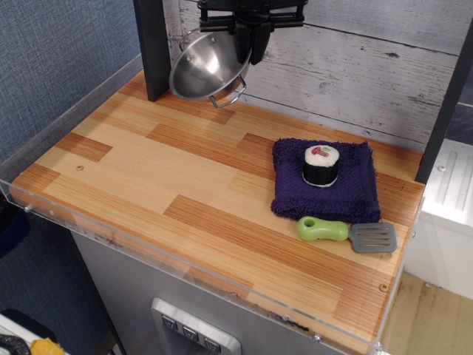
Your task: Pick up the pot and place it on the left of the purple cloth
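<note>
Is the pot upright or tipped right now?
Tipped: the pot hangs from the gripper above the table, its empty inside facing the camera.
</note>
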Robot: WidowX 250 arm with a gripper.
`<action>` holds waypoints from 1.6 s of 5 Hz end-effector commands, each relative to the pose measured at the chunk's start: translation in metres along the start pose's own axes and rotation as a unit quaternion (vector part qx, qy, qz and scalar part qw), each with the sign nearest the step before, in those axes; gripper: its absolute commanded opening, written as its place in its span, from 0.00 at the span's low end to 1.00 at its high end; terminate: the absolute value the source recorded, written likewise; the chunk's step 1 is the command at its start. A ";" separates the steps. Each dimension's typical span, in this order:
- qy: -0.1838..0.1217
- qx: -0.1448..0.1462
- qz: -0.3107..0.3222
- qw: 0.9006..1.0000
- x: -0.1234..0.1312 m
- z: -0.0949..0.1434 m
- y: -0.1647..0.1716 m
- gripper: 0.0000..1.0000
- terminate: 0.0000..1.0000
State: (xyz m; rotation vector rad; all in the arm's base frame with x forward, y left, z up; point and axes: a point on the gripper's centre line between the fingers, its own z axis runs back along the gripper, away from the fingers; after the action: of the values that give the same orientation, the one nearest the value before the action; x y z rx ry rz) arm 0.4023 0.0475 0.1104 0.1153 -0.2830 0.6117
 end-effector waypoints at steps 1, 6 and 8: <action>0.003 -0.013 -0.051 0.999 -0.021 -0.011 -0.006 0.00 0.00; 0.049 -0.012 -0.071 0.996 -0.048 -0.053 0.004 1.00 0.00; 0.055 -0.007 -0.056 0.997 -0.051 -0.055 0.008 1.00 0.00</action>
State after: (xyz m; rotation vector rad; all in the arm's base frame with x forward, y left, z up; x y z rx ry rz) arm 0.3742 0.0332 0.0295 0.0874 -0.1339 0.4961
